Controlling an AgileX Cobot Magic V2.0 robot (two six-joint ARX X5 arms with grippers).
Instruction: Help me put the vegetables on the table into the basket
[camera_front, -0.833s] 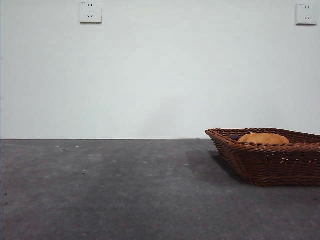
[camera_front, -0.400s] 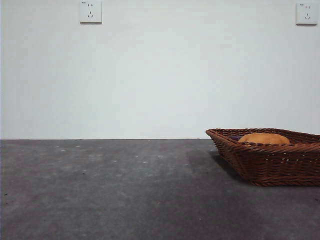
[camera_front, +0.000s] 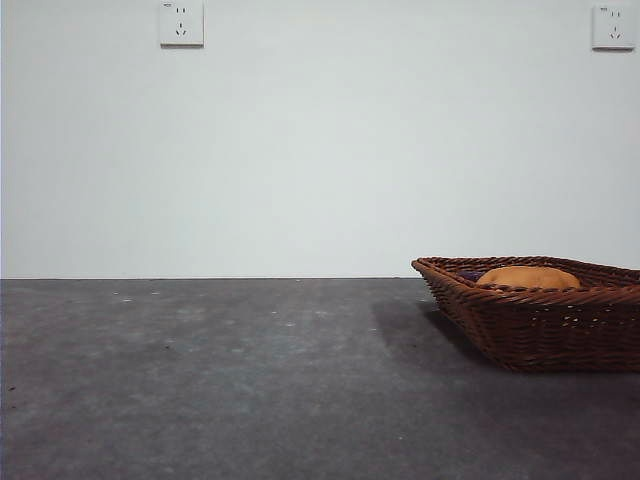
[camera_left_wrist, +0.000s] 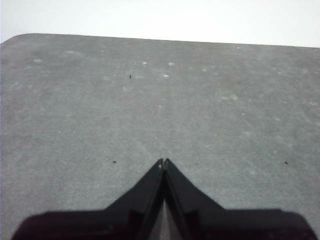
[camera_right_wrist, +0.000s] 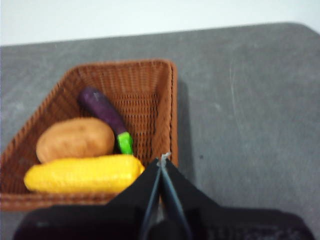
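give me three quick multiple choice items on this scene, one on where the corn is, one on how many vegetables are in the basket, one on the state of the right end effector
1. Where does the corn cob lie?
A. on the table
B. in the basket
C. in the left end effector

2. How many vegetables are in the basket?
A. one
B. two
C. three

3. What is the right end effector doing?
A. shut, holding nothing
B. shut on the potato
C. wide open

Answers:
1 B, the right wrist view shows it inside the woven walls.
2 C, corn cob, potato and eggplant all lie there.
3 A, its jaws meet at the tips with nothing between.
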